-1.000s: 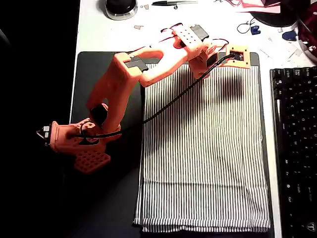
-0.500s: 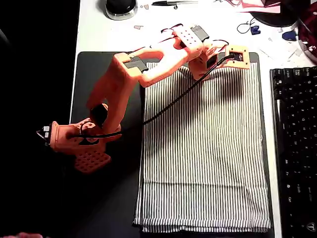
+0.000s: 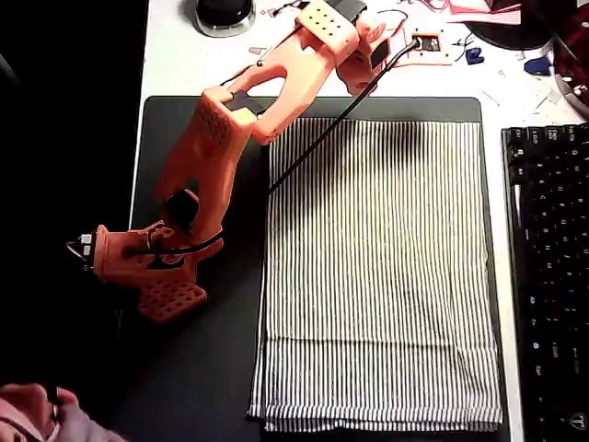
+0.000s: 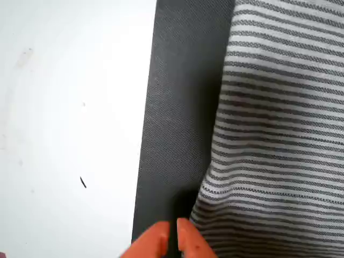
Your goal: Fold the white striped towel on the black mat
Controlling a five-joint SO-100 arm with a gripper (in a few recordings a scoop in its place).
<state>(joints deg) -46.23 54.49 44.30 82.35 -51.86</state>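
White striped towel (image 3: 382,272) flat on black mat (image 3: 198,368), bare mat strip along its left and top edges; orange gripper (image 4: 172,242) at towel's edge, fingers (image 4: 189,244) nearly closed, holding nothing; white table (image 4: 70,107) beside mat; keyboard (image 3: 548,276) right

Bright glare on white table (image 3: 184,64), dark left edge, soft focus

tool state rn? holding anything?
Orange two-finger tool: shut, nothing between its tips, beside the edge of the white pinstriped cloth towel.
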